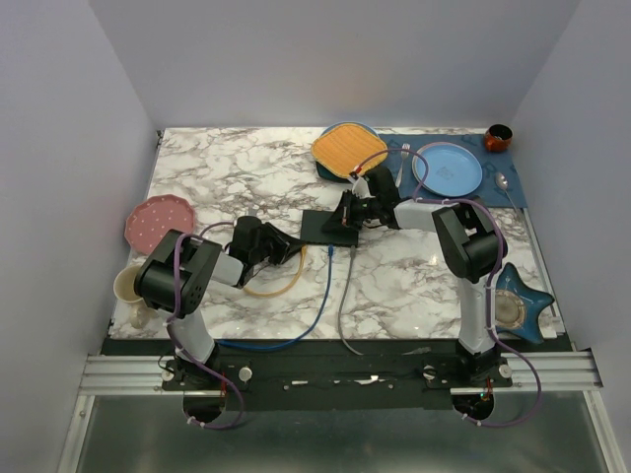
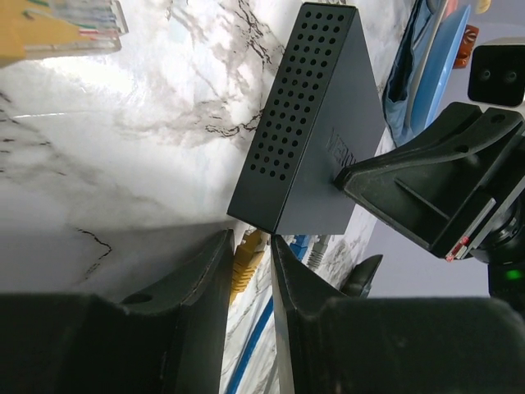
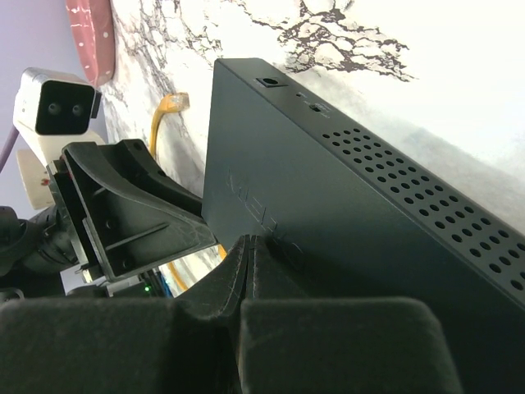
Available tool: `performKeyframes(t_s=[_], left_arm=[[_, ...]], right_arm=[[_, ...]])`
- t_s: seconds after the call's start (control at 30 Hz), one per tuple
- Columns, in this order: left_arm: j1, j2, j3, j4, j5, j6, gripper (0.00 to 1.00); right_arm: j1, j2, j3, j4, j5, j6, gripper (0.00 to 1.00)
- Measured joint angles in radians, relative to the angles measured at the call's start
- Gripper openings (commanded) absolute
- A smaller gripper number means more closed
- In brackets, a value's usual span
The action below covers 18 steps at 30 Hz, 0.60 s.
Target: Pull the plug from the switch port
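The black switch [image 1: 330, 225] lies flat mid-table, its vented side [image 2: 283, 123] facing the left wrist camera. Yellow, blue [image 2: 300, 244] and grey [image 2: 321, 244] plugs sit in the ports on its near edge. My left gripper [image 2: 250, 246] reaches in from the left. Its fingers [image 2: 205, 283] are closed in on both sides of the yellow plug [image 2: 248, 261]. My right gripper [image 3: 259, 245] is shut with nothing between its fingers. Its tips rest on the switch's top [image 3: 353, 213] near the middle.
The yellow cable [image 1: 272, 288] loops toward the left arm, and its loose end [image 2: 74, 25] lies on the marble. Blue [image 1: 320, 301] and grey [image 1: 344, 310] cables run to the near edge. Pink plate [image 1: 153, 219] and cup [image 1: 128, 284] sit left. Behind: orange plate [image 1: 347, 148], blue plate [image 1: 449, 169].
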Motion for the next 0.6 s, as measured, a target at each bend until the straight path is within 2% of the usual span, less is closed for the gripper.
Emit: performKeyframes(t_s=[0.17,0.3,0.4,0.6], left_arm=[[0.0,0.008,0.0,0.007,0.003,-0.005,0.34],[0.002,0.011,0.001,0.008,0.005,-0.014,0.4],[0.002,0.011,0.006,-0.001,0.005,-0.022,0.4],[0.002,0.011,0.027,-0.039,0.005,-0.025,0.36]], right_arm=[[0.0,0.0,0.0,0.0,-0.001,0.001,0.05],[0.0,0.0,0.0,0.001,-0.001,0.002,0.04],[0.0,0.0,0.0,0.001,-0.001,0.002,0.05],[0.0,0.0,0.0,0.002,-0.001,0.003,0.04]])
